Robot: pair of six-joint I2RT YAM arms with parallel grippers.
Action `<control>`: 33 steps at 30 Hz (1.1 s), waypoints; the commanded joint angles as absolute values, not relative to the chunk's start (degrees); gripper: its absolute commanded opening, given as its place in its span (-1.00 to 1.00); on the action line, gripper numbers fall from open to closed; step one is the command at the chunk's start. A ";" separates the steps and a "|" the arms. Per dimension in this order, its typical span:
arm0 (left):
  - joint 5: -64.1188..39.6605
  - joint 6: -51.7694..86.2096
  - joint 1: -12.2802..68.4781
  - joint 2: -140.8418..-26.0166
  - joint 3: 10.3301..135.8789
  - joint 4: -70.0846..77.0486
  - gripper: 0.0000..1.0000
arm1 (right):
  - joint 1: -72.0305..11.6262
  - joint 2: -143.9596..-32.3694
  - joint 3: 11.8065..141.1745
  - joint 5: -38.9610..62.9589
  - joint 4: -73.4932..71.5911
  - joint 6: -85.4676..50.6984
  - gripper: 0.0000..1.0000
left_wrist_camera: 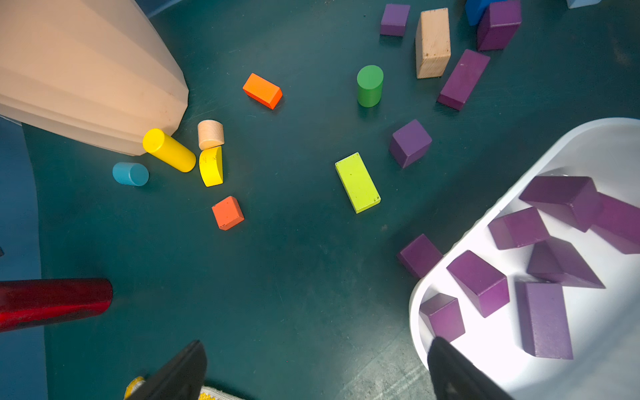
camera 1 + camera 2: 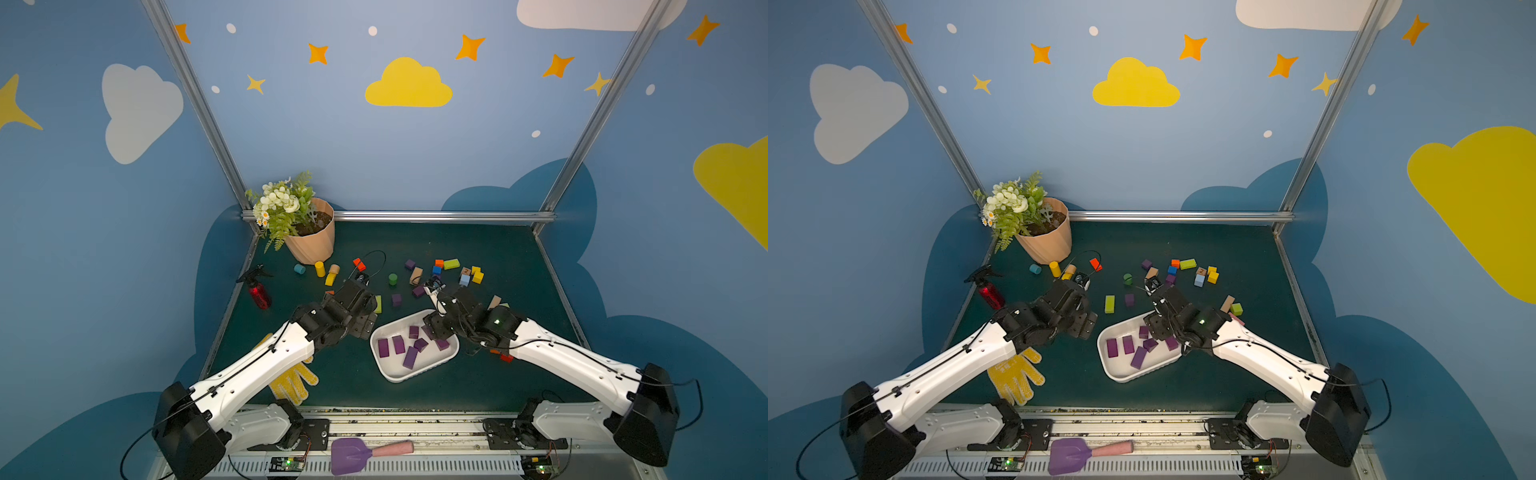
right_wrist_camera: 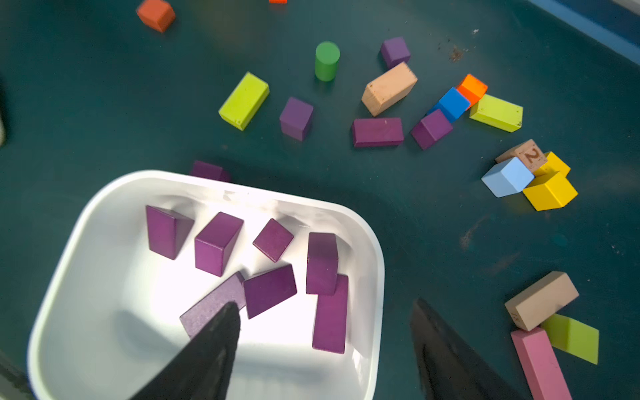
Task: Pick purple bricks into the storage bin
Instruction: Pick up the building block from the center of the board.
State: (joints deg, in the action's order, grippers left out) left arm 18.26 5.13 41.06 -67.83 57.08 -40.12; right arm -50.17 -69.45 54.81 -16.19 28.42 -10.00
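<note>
Since the right fingers (image 3: 214, 346) hang spread and empty above the bin (image 3: 379, 277), nothing is left to release. I judge the best move is to rise straight up, clear of the rim, then reach for the oblong brick (image 3: 377, 131) on the worktop (image 3: 450, 242), gripping across its narrow width. Seven purple bricks (image 3: 218, 242) lie in the bin and five lie loose outside. The left fingers (image 1: 180, 374) also stand wide apart, holding nothing, by the bin's corner.
</note>
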 commanded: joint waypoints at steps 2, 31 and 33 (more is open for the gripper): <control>16.26 5.86 41.22 -68.09 57.28 -40.70 0.99 | -47.47 -65.70 53.03 -14.15 25.76 -12.10 0.61; 3.54 21.89 41.01 -79.67 71.37 -42.27 1.00 | -29.68 -72.35 62.67 -9.99 35.96 -24.93 0.62; 4.10 22.40 41.03 -80.40 71.79 -42.20 0.99 | -29.67 -73.49 63.52 -9.49 37.01 -25.05 0.62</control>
State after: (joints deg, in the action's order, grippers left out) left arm 1.43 19.68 41.06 -79.94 70.17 -41.43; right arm -29.78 -72.47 61.49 -10.59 33.36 -23.62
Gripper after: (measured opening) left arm 0.997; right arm 0.811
